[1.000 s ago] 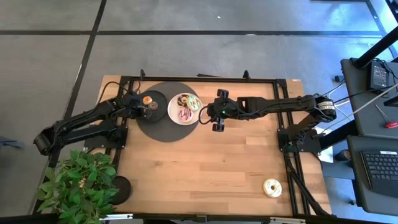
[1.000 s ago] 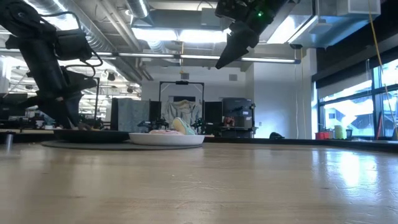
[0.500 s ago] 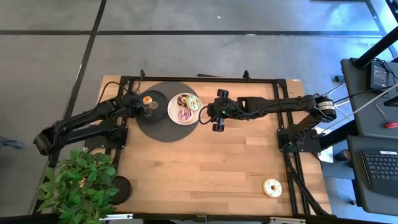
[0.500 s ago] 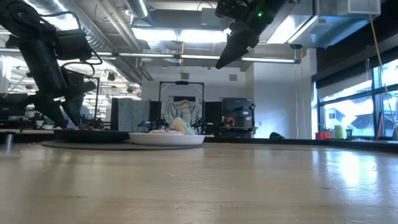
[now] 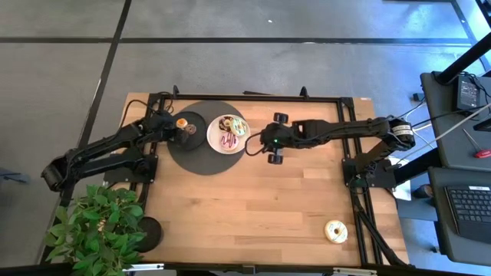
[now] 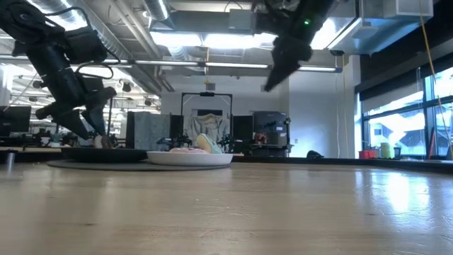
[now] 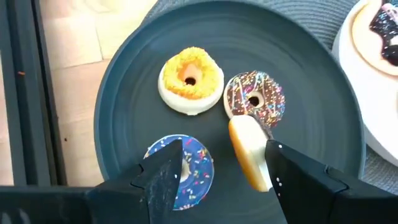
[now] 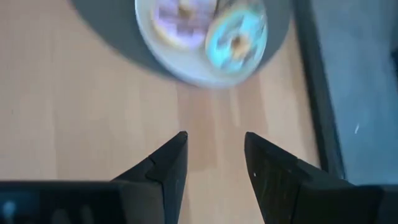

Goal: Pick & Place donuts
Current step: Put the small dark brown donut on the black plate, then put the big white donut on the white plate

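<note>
Placing seems finished on both sides: left gripper (image 7: 217,171) hangs with jaws released over donuts (image 7: 189,79) on the black disc (image 7: 124,118); right gripper (image 8: 212,163), jaws released, must next reach the lone donut (image 5: 335,230) at the surface's (image 5: 253,207) near corner.

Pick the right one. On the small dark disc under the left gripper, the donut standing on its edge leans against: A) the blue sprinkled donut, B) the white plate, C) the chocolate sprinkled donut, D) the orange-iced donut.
C: in the left wrist view the cream donut on edge touches the chocolate sprinkled donut, apart from the orange-iced donut and the blue sprinkled donut on the dark disc.
</note>
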Available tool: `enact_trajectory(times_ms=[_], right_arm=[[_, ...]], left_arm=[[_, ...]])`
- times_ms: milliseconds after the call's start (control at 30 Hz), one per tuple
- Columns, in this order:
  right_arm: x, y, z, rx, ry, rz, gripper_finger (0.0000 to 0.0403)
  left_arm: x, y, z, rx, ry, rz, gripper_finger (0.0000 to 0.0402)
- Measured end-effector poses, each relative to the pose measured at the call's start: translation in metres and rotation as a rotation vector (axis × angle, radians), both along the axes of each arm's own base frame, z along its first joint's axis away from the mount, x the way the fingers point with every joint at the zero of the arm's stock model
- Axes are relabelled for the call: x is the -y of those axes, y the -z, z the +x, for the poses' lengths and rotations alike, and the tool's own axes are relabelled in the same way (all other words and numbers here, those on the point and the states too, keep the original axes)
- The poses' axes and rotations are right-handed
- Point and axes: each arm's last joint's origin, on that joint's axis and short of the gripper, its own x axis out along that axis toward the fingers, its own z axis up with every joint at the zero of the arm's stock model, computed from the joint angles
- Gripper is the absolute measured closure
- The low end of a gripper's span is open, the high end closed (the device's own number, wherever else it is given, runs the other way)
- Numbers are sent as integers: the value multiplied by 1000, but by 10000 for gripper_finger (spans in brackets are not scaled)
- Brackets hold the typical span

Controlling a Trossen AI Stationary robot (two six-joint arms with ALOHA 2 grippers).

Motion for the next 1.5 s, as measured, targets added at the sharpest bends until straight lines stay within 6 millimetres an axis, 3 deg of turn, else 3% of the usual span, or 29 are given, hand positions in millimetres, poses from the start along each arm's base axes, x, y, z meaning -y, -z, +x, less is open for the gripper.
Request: enact_trajectory(times_ms=[467, 733, 967, 1167, 1300, 1500], right_arm=[[-2, 5, -9, -68, 76, 50, 242], [1, 5, -11, -90, 119, -32, 242], [-6, -1, -28, -148, 79, 185, 242], [-7, -11, -46, -177, 155, 231, 242], [-17, -15, -61, -246, 186, 310, 242], [-49, -16, -76, -333, 232, 379, 242]], left_arm=[[6, 8, -5, -50, -23, -127, 177], [7, 8, -3, -15, 8, -159, 169], [6, 5, -6, -63, -17, -72, 172], [6, 3, -7, -49, -17, -57, 169], [7, 0, -8, -37, -26, -24, 173], [10, -6, -11, 9, -21, 12, 171]])
